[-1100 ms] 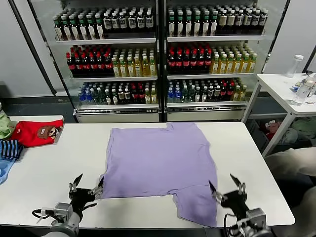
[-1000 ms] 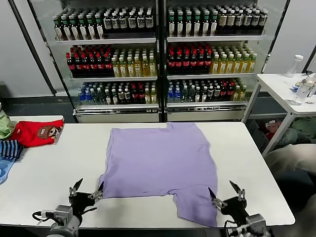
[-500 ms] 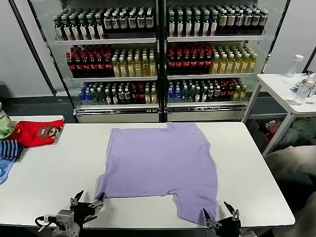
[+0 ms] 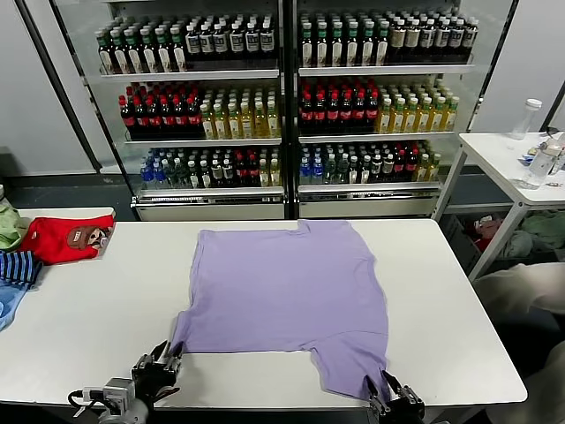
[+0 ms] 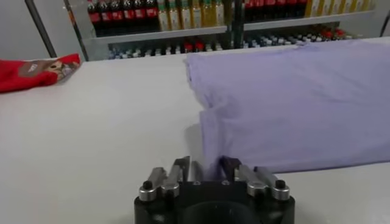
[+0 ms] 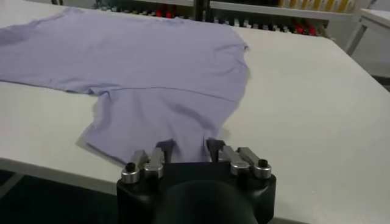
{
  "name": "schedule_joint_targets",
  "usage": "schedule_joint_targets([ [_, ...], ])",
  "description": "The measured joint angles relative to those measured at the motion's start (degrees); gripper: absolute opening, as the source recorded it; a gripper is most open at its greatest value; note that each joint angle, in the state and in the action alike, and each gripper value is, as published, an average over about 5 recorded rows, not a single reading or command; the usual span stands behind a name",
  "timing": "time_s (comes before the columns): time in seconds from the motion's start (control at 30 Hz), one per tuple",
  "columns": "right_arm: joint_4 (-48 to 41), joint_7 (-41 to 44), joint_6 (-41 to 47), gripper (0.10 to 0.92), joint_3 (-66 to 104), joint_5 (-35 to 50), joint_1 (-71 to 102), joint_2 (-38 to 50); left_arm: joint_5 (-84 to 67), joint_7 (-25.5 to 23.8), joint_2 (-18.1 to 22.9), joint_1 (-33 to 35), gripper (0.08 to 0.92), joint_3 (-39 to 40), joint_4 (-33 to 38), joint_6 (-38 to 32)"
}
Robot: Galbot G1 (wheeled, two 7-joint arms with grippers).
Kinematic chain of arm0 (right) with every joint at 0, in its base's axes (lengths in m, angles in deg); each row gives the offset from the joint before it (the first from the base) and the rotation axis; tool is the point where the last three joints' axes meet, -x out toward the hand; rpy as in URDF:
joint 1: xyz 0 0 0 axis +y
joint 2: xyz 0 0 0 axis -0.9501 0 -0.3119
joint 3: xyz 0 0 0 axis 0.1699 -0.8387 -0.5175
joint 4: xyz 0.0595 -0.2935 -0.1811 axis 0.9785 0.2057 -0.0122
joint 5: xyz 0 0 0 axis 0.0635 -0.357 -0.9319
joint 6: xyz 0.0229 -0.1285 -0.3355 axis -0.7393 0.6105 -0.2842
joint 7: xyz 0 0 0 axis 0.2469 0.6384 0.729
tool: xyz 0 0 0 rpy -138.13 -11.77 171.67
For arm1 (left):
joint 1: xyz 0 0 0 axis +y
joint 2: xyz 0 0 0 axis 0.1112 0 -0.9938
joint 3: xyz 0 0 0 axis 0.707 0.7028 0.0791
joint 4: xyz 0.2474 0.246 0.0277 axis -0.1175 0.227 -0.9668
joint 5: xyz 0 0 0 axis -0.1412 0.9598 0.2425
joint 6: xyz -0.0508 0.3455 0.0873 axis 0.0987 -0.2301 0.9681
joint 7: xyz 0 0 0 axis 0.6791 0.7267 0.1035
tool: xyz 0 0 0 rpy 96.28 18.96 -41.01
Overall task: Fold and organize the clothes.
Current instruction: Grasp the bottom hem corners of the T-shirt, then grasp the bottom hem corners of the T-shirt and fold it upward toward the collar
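Note:
The lavender T-shirt [image 4: 287, 283] lies flat and plain side up on the white table [image 4: 88, 309], neck toward the right. My left gripper [image 4: 161, 360] is at the near table edge, open, its fingers narrowly straddling the shirt's near left hem corner [image 5: 210, 143]. In the left wrist view the gripper [image 5: 204, 164] has cloth between its fingers. My right gripper [image 4: 388, 397] is open at the near right sleeve hem. In the right wrist view the gripper [image 6: 187, 146] has the sleeve [image 6: 158, 119] between its fingers.
A red garment with a cartoon patch [image 4: 64, 237] and a navy-striped garment [image 4: 18, 265] lie at the table's far left. Drink coolers [image 4: 282, 106] stand behind the table. A side table with bottles [image 4: 512, 150] stands at the right.
Both grippers have drawn back toward the near table edge and lowered onto the hem corner and the sleeve. Their fingers, spread wide before, have narrowed around the cloth. The shirt's left corner has shifted slightly.

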Motion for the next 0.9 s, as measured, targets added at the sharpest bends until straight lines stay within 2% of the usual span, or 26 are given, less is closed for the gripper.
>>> schedule_joint_targets([
  [0.1, 0.53, 0.44, -0.08, 0.137, 0.90, 1.25, 0.47, 0.63, -0.14, -0.15, 0.04, 0.39, 0.195, -0.14, 0.35, 0.00],
  [0.27, 3.19, 1.37, -0.08, 0.115, 3.96, 3.24, 3.08, 2.09, -0.47, 0.20, -0.53, 1.70, 0.100, -0.60, 1.74, -0.04],
  [0.53, 9.54, 2.23, -0.80, 0.115, 9.18, 4.07, 10.55, 3.93, -0.99, 2.79, -2.81, 8.37, 0.096, -1.59, 7.91, 0.29],
  [0.73, 11.10, 1.97, -1.08, 0.115, 9.89, 4.83, 10.34, 4.79, -0.49, 5.61, -4.88, 14.39, 0.096, -2.73, 12.27, -0.72],
  [0.9, 10.06, 1.20, -0.11, 0.115, 8.17, 6.02, 4.25, 4.97, -0.01, 5.86, -4.59, 13.27, 0.096, -3.02, 12.47, -2.37],
])
